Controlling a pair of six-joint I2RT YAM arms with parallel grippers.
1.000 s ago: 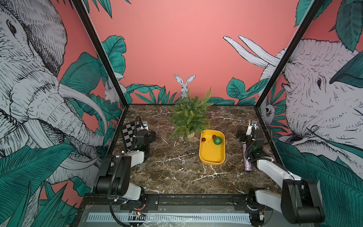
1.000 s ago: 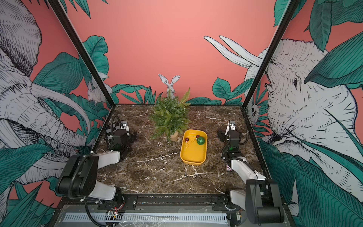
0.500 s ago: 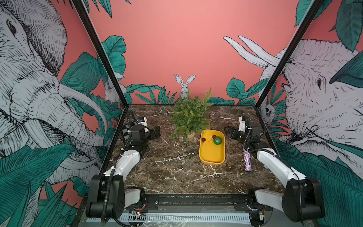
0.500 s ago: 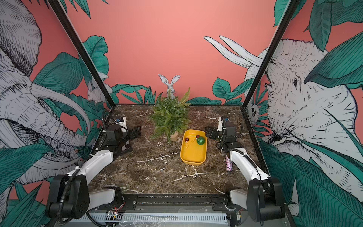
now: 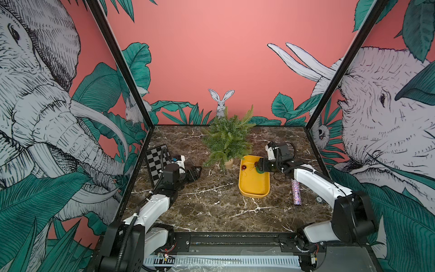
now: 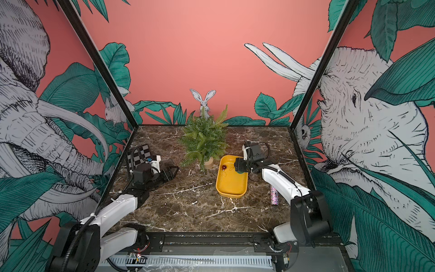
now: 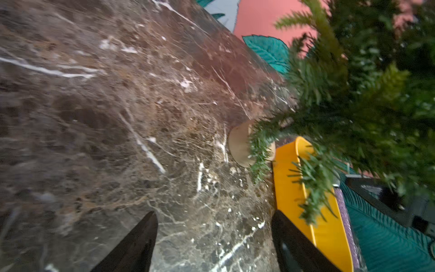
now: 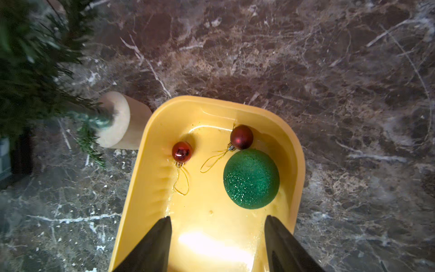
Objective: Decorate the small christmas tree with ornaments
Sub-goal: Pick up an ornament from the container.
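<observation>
The small christmas tree stands in its tan pot at the back middle of the marble top. Right beside it lies a yellow tray holding the ornaments: a glittery green ball and two small red balls with string loops. My right gripper hovers open over the tray's far end, the green ball just ahead of its fingertips. My left gripper is open over bare marble, left of the tree.
A checkerboard card leans at the left wall behind the left arm. A glittery purple stick lies on the marble right of the tray, beside the right forearm. Walls enclose three sides.
Both arms swung in from the side walls. The right gripper came over the tray and its jaws narrowed. The left gripper moved towards the tree and narrowed slightly.
</observation>
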